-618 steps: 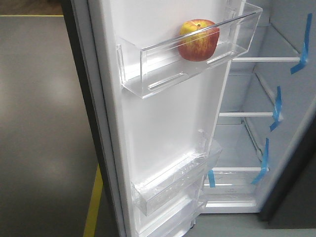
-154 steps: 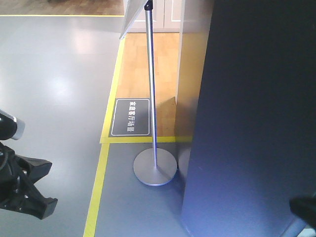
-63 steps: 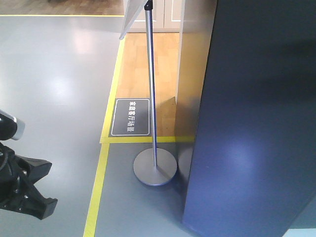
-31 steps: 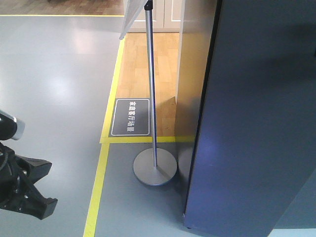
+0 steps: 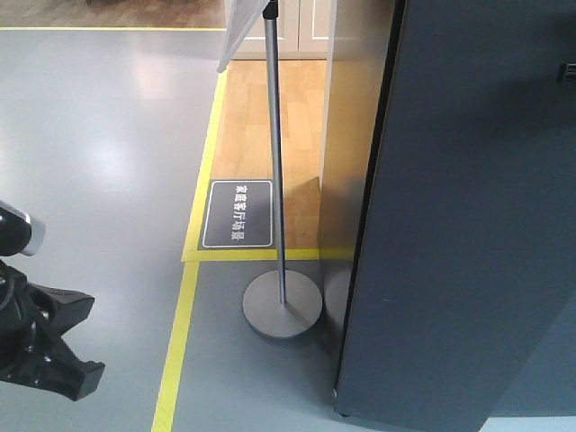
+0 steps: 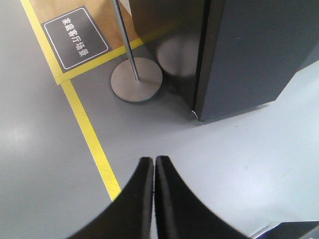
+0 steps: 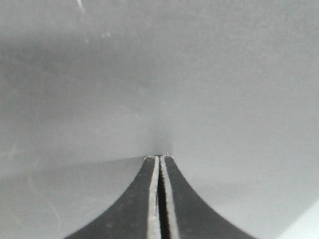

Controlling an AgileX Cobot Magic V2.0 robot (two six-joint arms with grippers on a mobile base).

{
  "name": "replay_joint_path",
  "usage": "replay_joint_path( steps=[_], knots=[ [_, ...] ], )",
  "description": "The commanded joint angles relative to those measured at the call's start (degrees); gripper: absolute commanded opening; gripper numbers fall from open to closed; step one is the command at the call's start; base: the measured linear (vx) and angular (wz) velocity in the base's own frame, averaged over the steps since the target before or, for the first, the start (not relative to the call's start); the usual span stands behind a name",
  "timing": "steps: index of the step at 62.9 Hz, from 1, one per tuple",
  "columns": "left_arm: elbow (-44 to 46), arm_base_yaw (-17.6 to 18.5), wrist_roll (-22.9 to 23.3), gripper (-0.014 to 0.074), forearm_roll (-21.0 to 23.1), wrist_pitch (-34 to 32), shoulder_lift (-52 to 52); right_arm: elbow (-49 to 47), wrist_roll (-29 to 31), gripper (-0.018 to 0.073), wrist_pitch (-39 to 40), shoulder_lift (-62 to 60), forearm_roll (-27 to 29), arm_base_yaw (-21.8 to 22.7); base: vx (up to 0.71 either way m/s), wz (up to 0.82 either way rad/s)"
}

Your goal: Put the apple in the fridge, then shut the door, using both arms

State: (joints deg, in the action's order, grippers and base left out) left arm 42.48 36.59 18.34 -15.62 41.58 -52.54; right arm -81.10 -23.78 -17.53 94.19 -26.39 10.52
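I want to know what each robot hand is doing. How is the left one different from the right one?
The left gripper hangs over the bare grey floor, touching nothing; the right gripper has its tips against a plain grey surface, probably the door. Beyond the left gripper you can see a yellow line and a sign stand; the right gripper's view shows only that surface. Both are black, with jaws shut and holding nothing.

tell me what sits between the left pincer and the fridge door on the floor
In the left wrist view, only bare grey floor lies between the shut left pincer and the dark grey door. The yellow line and sign-stand base sit off to the side.
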Motion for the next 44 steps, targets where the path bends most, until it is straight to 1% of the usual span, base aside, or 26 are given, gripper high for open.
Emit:
replay_joint_path(
  steps=[1,21,35,41,44],
  knots=[
    [1.5,0.0,0.6,-0.0006,-0.7,-2.5,1.0,-4.9,0.1,-0.0004,10.3,1.6,-1.2,0.3,0.0,0.0],
    [1.5,0.0,0.6,-0.0006,-0.7,-2.5,1.0,-10.9,-0.1,-0.0004,10.4,7.0,1.3,0.3,0.0,0.0],
    [1.5,0.0,0.6,-0.0006,-0.7,-2.5,1.0,-11.2,0.0,-0.0004,6.8,6.5,3.9,0.1,0.0,0.0],
    [1.5,0.0,0.6,-0.0006,-0.7,-2.5,1.0,-11.2,1.5,-0.0004,4.0,5.2,6.4,0.1,0.0,0.0],
    [1.5,0.0,0.6,-0.0006,-0.7,-2.5,1.0,-11.1,3.2,-0.0004,1.5,4.5,7.6,0.1,0.0,0.0]
  ],
)
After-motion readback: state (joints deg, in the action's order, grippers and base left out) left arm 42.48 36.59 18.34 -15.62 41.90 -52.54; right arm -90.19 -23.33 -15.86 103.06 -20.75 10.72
